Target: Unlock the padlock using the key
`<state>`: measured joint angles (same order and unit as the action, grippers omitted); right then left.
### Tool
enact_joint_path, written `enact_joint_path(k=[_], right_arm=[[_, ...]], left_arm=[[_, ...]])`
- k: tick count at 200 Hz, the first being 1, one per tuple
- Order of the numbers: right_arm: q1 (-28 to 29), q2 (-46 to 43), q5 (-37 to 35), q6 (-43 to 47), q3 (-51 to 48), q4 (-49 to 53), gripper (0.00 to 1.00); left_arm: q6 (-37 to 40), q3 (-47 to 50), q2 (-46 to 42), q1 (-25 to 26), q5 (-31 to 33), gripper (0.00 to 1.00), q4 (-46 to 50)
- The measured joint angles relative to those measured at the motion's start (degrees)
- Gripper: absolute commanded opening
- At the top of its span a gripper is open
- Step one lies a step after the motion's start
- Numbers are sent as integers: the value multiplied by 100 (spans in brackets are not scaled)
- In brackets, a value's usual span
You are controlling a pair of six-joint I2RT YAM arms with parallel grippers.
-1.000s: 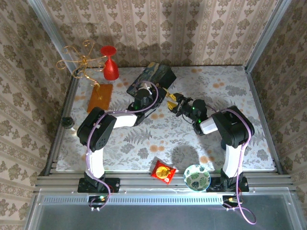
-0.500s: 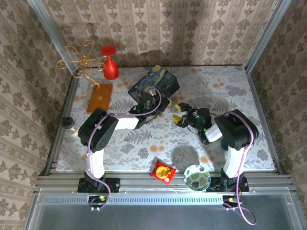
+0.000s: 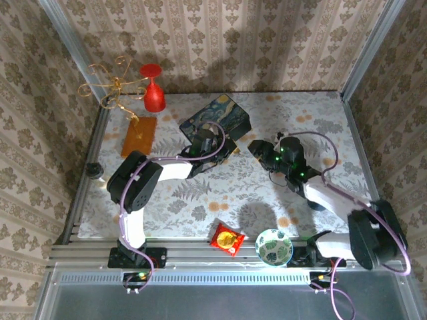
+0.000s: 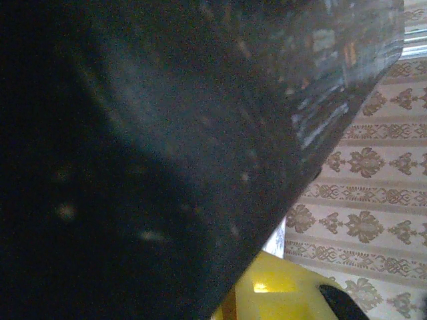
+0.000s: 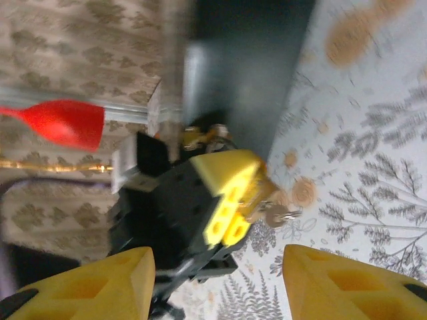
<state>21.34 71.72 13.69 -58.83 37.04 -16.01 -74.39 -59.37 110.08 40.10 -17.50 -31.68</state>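
- Stage: mid-task by my reading. A small brass-coloured blur, seemingly the padlock [image 5: 200, 137], sits at the edge of the dark blue box [image 3: 220, 113]. It is too blurred to say whether the shackle is free.
- The left gripper [image 5: 247, 197] is right up against the box, jaws narrowed almost shut. A silvery piece, probably the key [image 5: 273, 215], shows at their tips. I cannot tell if it is clamped or seated in the lock.
- The right gripper [image 3: 260, 147] stands near, just right of the left one, jaws apart with nothing between.
- Left to do, as judged: seat the key, turn it, free the shackle.
- Room: the box lies near the back wall and the red goblet [image 3: 153, 90] stands far-left. Bare counter [image 3: 320, 127] lies to the right. A bowl [image 3: 273, 247] and a snack packet [image 3: 227, 239] sit near the front edge.
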Motion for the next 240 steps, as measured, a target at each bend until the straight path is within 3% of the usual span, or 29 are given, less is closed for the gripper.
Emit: enact_joint_path(k=[41, 65, 89, 150, 240], right_arm=[[929, -243, -1189, 2852, 487, 1453, 39], [1429, 94, -1823, 3958, 610, 1919, 37], [1735, 516, -2304, 4750, 848, 2164, 26], [1744, 1012, -2522, 5436, 1366, 2391, 26], [1064, 1226, -1377, 5436, 2188, 3458, 26]], left_arm=[[138, -302, -48, -4, -127, 0, 772], [221, -404, -122, -4, -212, 0, 1180], [251, -472, -146, -4, -264, 0, 1453], [240, -577, -151, -7, -310, 0, 1655], [-107, -1043, -151, -68, -638, 0, 2459]])
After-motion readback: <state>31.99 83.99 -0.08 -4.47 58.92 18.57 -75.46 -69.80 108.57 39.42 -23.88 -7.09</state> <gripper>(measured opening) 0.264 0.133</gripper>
